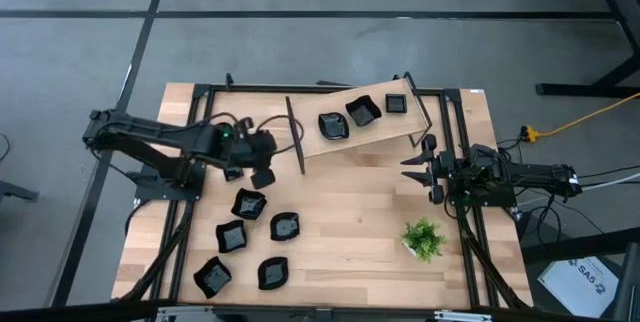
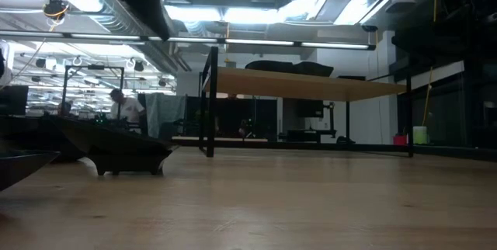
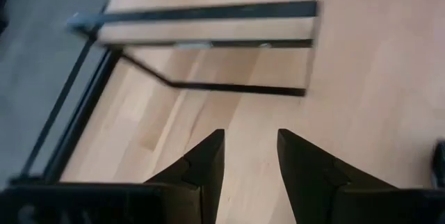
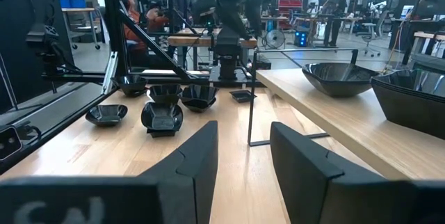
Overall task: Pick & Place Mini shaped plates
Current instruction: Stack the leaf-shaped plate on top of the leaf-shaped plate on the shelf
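Note:
Several mini shaped plates, glossy black, rest bottom down on the table's near left (image 1: 248, 203) (image 1: 285, 226) (image 1: 212, 276). Three more sit on a raised wooden shelf (image 1: 375, 132) at the back (image 1: 332, 125) (image 1: 363, 112) (image 1: 396, 104). My left gripper (image 1: 250, 174) (image 3: 250, 140) hangs open above bare tabletop, between the shelf's left end and the table plates, slanting down with nothing between its fingers. My right gripper (image 1: 412, 167) (image 4: 243, 140) stands open and level at the table's right, pointing left, holding nothing. The low view shows plates standing on the table.
A small green potted plant (image 1: 424, 238) stands at the near right. The shelf rests on thin black metal legs (image 1: 296, 137) (image 3: 208, 85). A black frame runs along the table's edges (image 1: 190, 102). Bare wood lies in the table's middle (image 1: 350, 202). People show in the room behind (image 2: 124, 106).

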